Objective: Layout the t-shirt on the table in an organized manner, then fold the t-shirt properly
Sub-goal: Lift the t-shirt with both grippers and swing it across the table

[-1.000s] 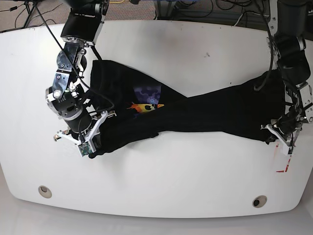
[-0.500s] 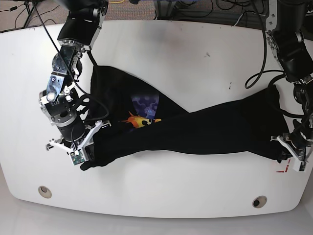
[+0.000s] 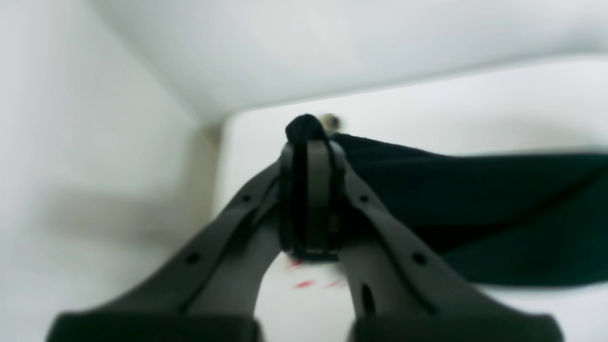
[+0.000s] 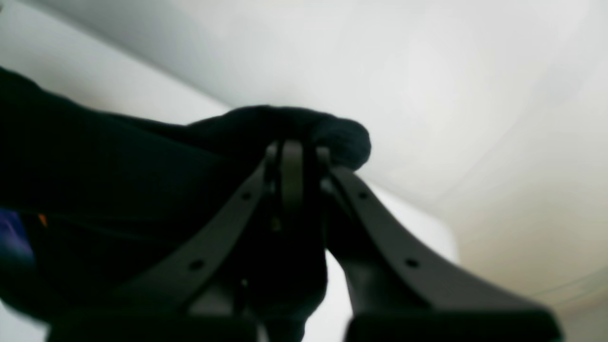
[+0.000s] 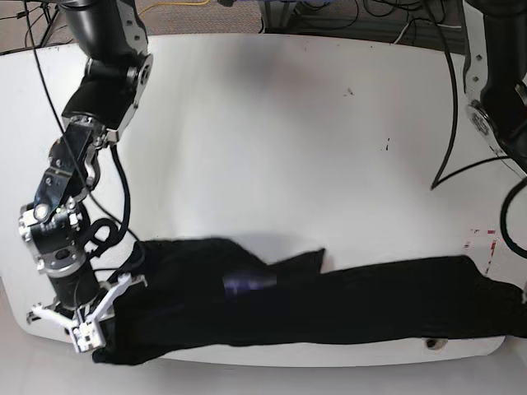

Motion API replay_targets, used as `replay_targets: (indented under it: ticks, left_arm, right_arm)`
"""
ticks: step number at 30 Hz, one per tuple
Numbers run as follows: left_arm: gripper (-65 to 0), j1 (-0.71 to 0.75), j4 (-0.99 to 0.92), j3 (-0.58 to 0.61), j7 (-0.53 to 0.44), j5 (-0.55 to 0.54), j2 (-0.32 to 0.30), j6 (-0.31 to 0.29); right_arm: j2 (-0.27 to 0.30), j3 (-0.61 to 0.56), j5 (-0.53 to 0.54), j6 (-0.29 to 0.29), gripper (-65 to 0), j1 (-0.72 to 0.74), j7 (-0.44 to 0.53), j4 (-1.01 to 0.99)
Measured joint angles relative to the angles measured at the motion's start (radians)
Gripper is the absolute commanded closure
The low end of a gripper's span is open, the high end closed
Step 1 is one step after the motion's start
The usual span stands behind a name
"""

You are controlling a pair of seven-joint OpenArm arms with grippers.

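I have the left gripper (image 3: 308,142) and right gripper (image 4: 290,152) each clamped on the t-shirt (image 5: 329,309); it's held up in the air, stretched between them; spreading and folding remain.

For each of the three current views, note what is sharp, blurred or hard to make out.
Left wrist: left gripper and t-shirt soft, background smeared. Right wrist: right gripper dark, cloth nearly featureless. Base: table sharp, the shirt's print motion-blurred.
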Motion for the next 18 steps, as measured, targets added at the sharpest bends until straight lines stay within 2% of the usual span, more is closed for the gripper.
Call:
replay_targets:
  ticks: [3,10,14,18]
  left_arm:
    - [0.0,-0.099,0.008,-0.006,0.039,0.007,-0.029,0.004]
    - [0.0,-0.308,0.025,0.002,0.041,-0.01,-0.074,0.003]
    - [0.0,-0.332,0.024,0.0,0.041,-0.009,-0.081,0.003]
    - [0.0,-0.315,0.021,0.0,0.052,-0.006,-0.084,0.002]
  right_arm:
    - [0.019,-0.005,0.004,0.005,-0.6,0.101,-0.052,0.0]
    - [0.072,-0.052,0.004,0.045,-0.6,0.32,-0.133,0.011]
    - [0.085,-0.051,0.003,0.047,-0.6,0.349,-0.146,0.022]
    - [0.096,-0.051,0.004,0.047,-0.6,0.319,-0.148,0.039]
